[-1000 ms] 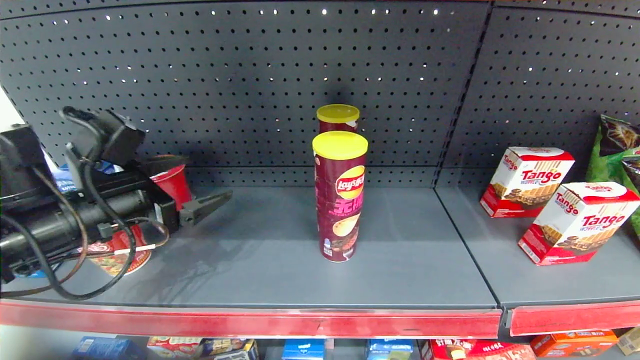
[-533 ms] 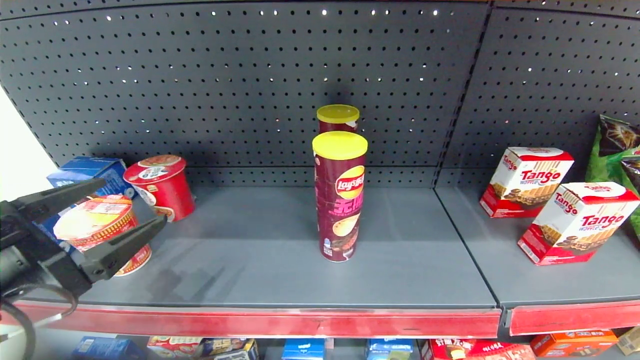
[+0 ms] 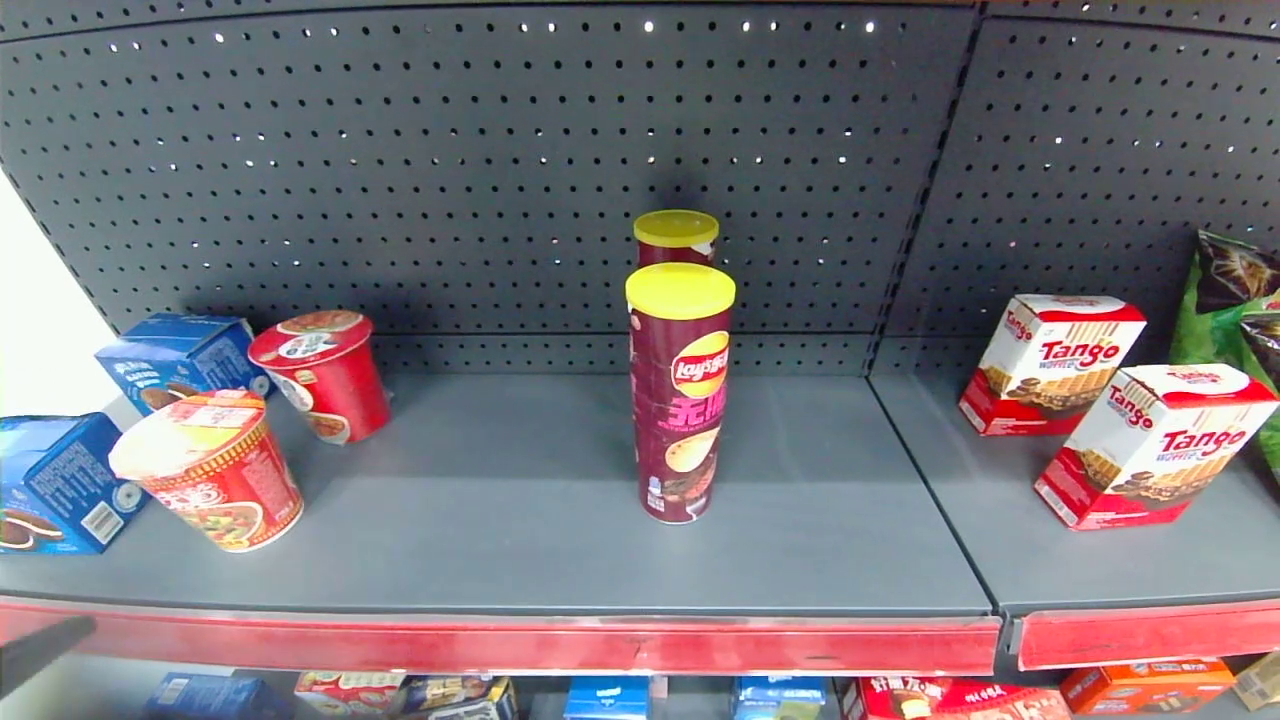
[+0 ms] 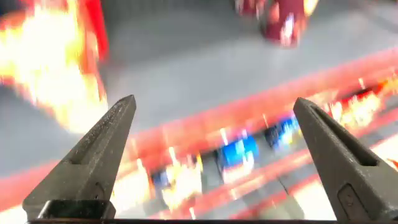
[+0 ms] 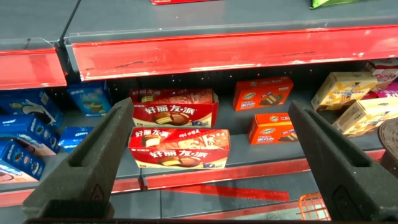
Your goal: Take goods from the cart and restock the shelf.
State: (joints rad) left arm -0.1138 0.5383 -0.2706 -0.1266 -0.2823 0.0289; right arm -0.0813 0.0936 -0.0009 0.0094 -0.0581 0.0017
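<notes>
A front noodle cup (image 3: 210,470) stands tilted on the grey shelf (image 3: 500,500) at the front left, with a second red cup (image 3: 322,372) behind it. Two maroon chip cans with yellow lids stand mid-shelf, one (image 3: 680,400) in front of the other (image 3: 676,232). My left gripper (image 4: 214,106) is open and holds nothing, just off the shelf's red front edge (image 4: 249,118), with the noodle cup (image 4: 43,68) blurred beside it. One dark fingertip (image 3: 40,645) shows at the lower left of the head view. My right gripper (image 5: 210,107) hangs open and empty before the lower shelves.
Blue biscuit boxes (image 3: 55,485) (image 3: 175,355) flank the cups. Two wafer boxes (image 3: 1055,362) (image 3: 1155,445) and a green bag (image 3: 1235,300) fill the right bay. Lower shelves hold red boxes (image 5: 174,149), orange boxes (image 5: 264,93) and blue packs (image 5: 25,137).
My left arm has pulled back off the shelf, down and to the left, leaving the front noodle cup standing on its own. The other goods have not moved.
</notes>
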